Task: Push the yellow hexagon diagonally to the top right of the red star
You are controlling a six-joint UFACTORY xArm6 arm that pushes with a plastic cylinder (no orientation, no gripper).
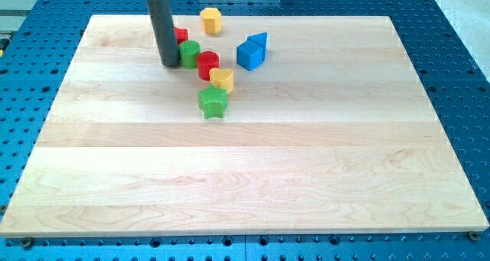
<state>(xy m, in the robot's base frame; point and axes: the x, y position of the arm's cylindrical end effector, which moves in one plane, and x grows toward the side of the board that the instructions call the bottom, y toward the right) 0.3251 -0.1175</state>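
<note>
1. Fingers are not fitted, so no open or closed state can be told; my tip (169,63) rests just left of the green cylinder (190,53).
2. Yellow hexagon (210,20) sits near the tabletop (306,161) top edge (apart from the cluster).
3. Red block (181,36), partly hidden, shape unclear.
4. No writing is legible.

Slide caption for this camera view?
My tip rests left of the green cylinder, with the yellow hexagon beyond, near the top.
</note>
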